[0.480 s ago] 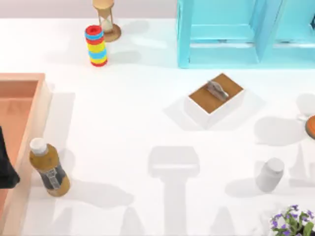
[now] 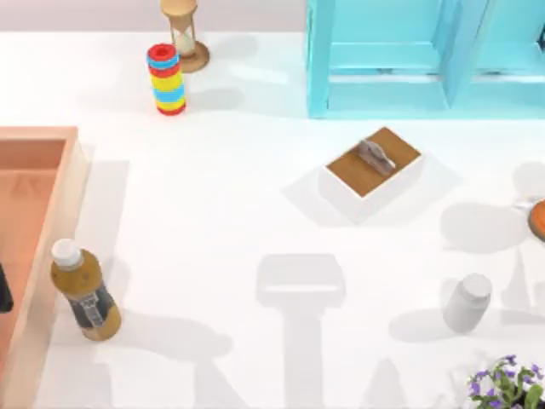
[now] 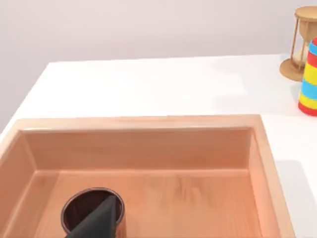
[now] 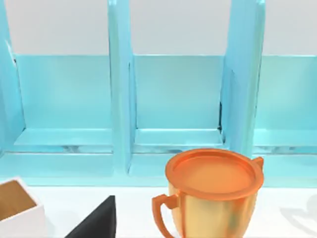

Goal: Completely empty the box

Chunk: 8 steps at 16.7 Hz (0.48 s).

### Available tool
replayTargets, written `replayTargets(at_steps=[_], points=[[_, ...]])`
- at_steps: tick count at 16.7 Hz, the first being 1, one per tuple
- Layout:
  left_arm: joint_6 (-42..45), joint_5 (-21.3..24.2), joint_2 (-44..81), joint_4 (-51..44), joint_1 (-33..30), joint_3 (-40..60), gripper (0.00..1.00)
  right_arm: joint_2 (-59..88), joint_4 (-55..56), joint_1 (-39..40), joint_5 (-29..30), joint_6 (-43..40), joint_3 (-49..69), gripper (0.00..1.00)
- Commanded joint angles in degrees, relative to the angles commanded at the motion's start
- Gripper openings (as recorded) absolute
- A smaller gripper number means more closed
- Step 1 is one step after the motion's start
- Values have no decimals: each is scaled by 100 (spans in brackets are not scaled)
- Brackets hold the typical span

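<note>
the box (image 2: pixel 53 223) sat at the table's (image 2: pixel 221 204) left edge, cut off by the top view's left border, its thick pale wall running down beside an amber bottle (image 2: pixel 83 290) with a white cap that stood just outside it. in the left wrist view a dark round cup (image 3: pixel 91 216) stood on the salmon floor of the box, near one wall, with bare floor around it.

the middle of the table lay open, a wide white stretch between the bottle and the small white box (image 2: pixel 373 172) with a brown top and grey handle. a white bottle (image 2: pixel 467 302) stood toward the right, and flowers (image 2: pixel 507 388) at the lower right corner. a striped ring stack (image 2: pixel 167 79) and an hourglass (image 2: pixel 183 32) stood at the far edge, and a turquoise shelf (image 2: pixel 409 55) filled the far right.

the left gripper (image 2: pixel 4 290) hung over the box at the left border; one dark finger (image 3: pixel 96 220) crossed in front of the cup, and i couldn't tell how wide the fingers stood or whether they touched it. the right gripper's dark finger (image 4: pixel 96 220) showed near an orange-lidded gold cup (image 4: pixel 213 191) before the shelf; its spread couldn't be told either.
</note>
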Motion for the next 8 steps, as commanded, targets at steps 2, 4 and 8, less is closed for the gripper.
replayTargets(at_steps=[2,4,8], points=[[206,6,917,-760,189,760,100,0,0,0,0,0,0,100],[413,12,2032,-1578,376,1577,100,0,0,0,0,0,0,100],[804,27,4451,-3246,731,3226,100,0,0,0,0,0,0,100]])
